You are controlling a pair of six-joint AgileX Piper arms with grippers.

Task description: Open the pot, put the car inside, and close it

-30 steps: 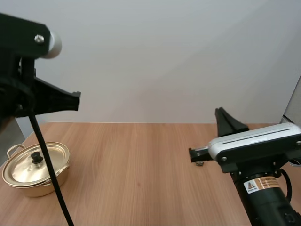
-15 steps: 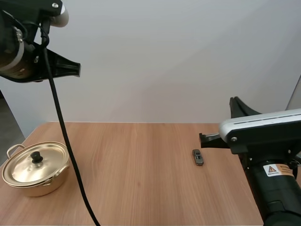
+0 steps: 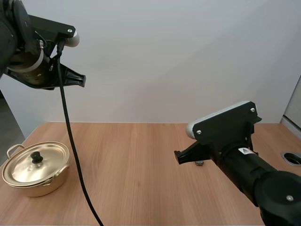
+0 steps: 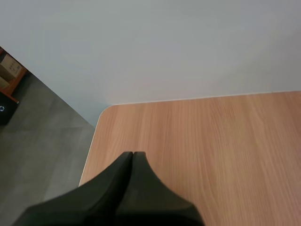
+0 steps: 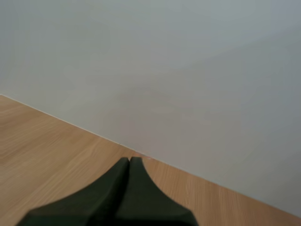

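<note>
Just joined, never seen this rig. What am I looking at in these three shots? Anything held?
It is a table robot with two arms, each ending in a black two-fingered pincer. The high view looks from behind and above the arms, forward over a wooden table. The other two pictures come from cameras riding on the wrists, so the dark wedge up close is that arm's own fingers. The left pincer is raised above the table's left side; the right pincer is lower, over the right half. Both are shut and hold nothing. On the table: a gold pot at the left, its lid on, and a small thing peeking out under the right arm, probably the toy car.
</note>
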